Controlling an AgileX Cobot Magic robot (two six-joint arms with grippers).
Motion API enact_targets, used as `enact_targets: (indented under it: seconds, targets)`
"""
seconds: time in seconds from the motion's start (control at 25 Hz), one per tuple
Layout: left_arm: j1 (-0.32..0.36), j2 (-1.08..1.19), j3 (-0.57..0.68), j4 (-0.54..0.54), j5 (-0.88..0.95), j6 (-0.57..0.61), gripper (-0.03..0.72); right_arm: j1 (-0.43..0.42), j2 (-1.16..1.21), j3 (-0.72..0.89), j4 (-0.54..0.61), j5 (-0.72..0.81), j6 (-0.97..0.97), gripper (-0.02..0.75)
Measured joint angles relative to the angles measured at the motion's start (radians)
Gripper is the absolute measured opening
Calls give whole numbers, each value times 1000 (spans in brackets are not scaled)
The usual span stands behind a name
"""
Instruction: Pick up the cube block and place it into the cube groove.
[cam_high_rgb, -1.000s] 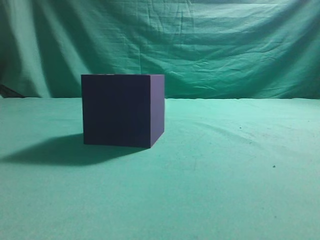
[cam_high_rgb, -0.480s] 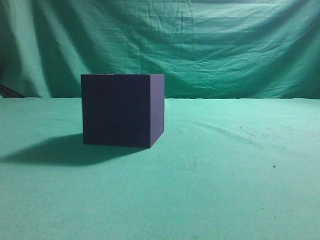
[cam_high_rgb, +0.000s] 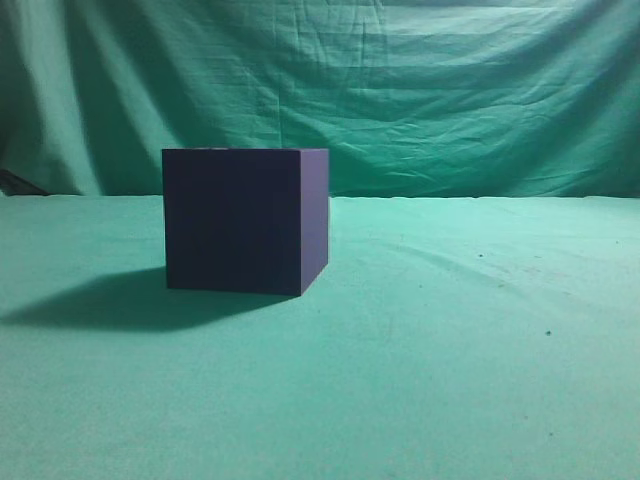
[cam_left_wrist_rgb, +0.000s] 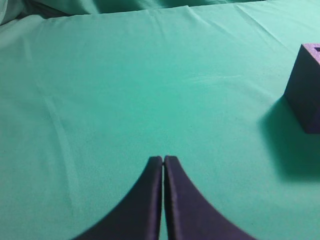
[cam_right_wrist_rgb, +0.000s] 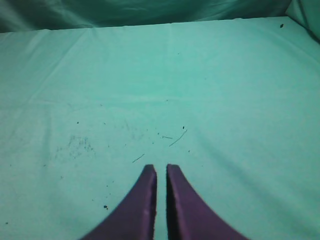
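Observation:
The cube groove (cam_high_rgb: 235, 220), a large dark purple box, stands on the green cloth left of centre in the exterior view. It also shows at the right edge of the left wrist view (cam_left_wrist_rgb: 305, 90), where a dark opening shows in its top. The smaller cube block is not in view in any frame. My left gripper (cam_left_wrist_rgb: 163, 159) is shut and empty over bare cloth, well to the left of the box. My right gripper (cam_right_wrist_rgb: 161, 167) is shut and empty, with a thin slit between its fingers, over bare cloth. Neither gripper shows in the exterior view.
A green cloth (cam_high_rgb: 450, 350) covers the table and hangs as a backdrop (cam_high_rgb: 450, 90) behind it. The box casts a shadow to its left (cam_high_rgb: 100, 300). Small dark specks and threads lie on the cloth in the right wrist view (cam_right_wrist_rgb: 175, 137).

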Motion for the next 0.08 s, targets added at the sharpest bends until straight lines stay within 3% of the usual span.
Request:
enact_targets:
  seconds: [0.08]
  targets:
    - [0, 0, 0, 0, 0, 0, 0, 0, 0, 0, 2, 0, 0, 48]
